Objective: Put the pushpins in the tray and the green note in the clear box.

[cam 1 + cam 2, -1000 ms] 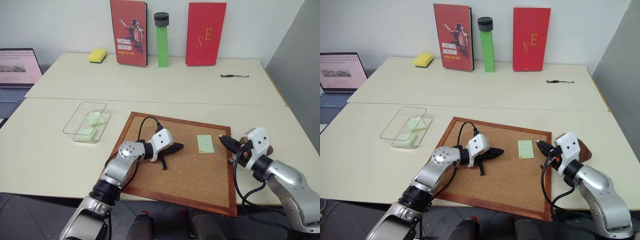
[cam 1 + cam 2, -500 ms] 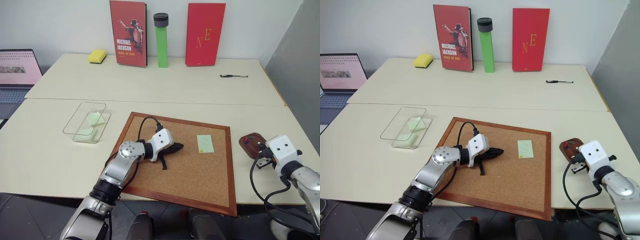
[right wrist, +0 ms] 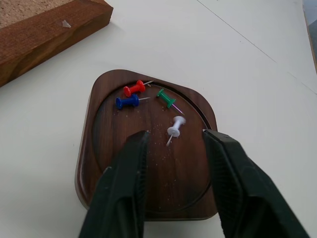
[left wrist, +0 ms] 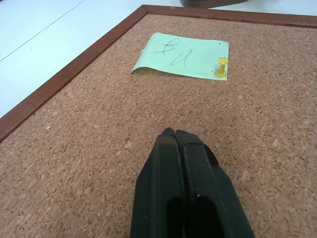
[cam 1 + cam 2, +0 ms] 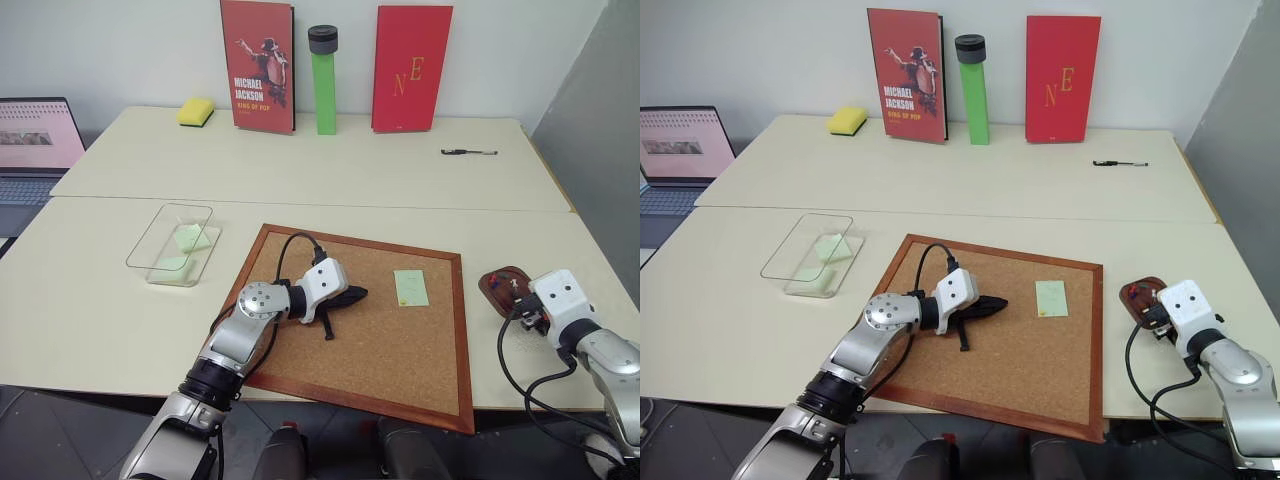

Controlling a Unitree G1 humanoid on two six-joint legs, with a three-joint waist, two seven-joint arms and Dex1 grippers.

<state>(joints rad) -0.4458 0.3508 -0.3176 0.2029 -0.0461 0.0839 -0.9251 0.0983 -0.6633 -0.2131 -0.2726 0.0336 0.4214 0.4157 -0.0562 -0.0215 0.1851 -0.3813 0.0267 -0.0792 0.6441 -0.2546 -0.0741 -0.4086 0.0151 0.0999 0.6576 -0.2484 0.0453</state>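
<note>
A pale table (image 5: pixel 330 175) is seen carrying everything. The large wood-framed corkboard (image 5: pixel 360 330) is laid near its front edge at about 6 o'clock. Two red books are stood against the wall at 12 o'clock: one (image 5: pixel 257 65) is printed "MICHAEL JACKSON KING OF POP", the other (image 5: pixel 412 68) bears the letters "N E"; a tall green cylinder (image 5: pixel 323 80) is stood between them. A laptop (image 5: pixel 35 145) is placed at 9 o'clock. The clear box (image 5: pixel 173 243) is set on the table at 10 o'clock of the corkboard, its long axis running from 7 to 1 o'clock, with pale green paper lying inside. The green note (image 4: pixel 184 54) is pinned flat on the corkboard by a yellow pushpin (image 4: pixel 221 67) near one corner; a handwritten scrawl on it cannot be read, and in the head views its long axis runs from 12 to 6 o'clock. The tray (image 3: pixel 148 148) is placed on the table just beyond the corkboard's 3 o'clock edge. The left hand (image 4: pixel 174 136) is closed on nothing and is pointed across the cork toward the note. The right hand (image 3: pixel 173 139) is held over the tray with its fingers parted and nothing between them. The pushpins (image 3: pixel 148 99) are lying in the tray: red, blue, green and white, the red and blue side by side.
</note>
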